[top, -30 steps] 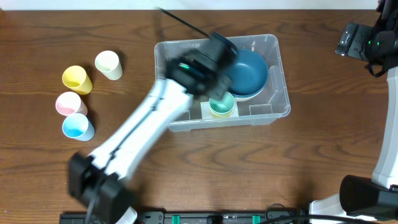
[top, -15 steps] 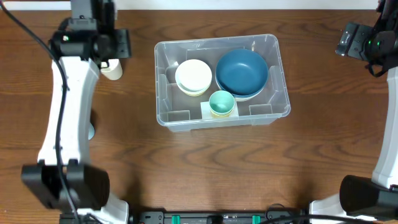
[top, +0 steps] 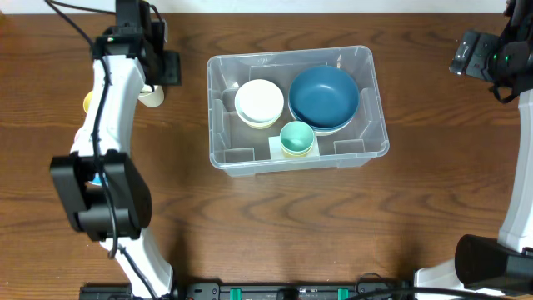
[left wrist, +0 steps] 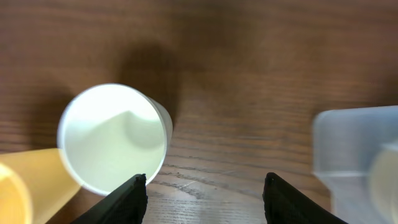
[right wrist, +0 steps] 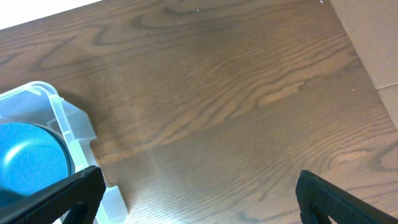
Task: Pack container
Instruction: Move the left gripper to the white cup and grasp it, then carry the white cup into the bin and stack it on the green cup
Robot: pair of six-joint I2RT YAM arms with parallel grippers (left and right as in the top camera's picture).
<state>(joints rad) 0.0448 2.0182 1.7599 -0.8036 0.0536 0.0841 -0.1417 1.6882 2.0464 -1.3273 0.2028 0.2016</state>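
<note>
The clear container [top: 371,75] sits mid-table. Inside it are a cream bowl [top: 259,102], a stack of blue bowls [top: 324,97] and a teal cup [top: 296,138]. My left gripper [top: 164,68] hovers at the back left, just right of a cream cup [top: 152,94]. In the left wrist view this gripper [left wrist: 205,196] is open over bare wood, and the cream cup [left wrist: 115,137] stands upright by the left finger [left wrist: 127,202]. The container's corner [left wrist: 354,149] shows at the right. My right gripper [right wrist: 199,193] is open and empty, right of the container [right wrist: 56,118].
A yellow cup [top: 87,102] lies left of the cream cup, mostly behind my left arm, and it shows again in the left wrist view [left wrist: 25,183]. A sliver of a blue cup [top: 96,177] peeks out by the arm's lower part. The table's back edge is close behind the cups.
My left arm has swung away from over the container to the cups at the back left. The cream bowl it covered now shows inside the container. The right arm is still.
</note>
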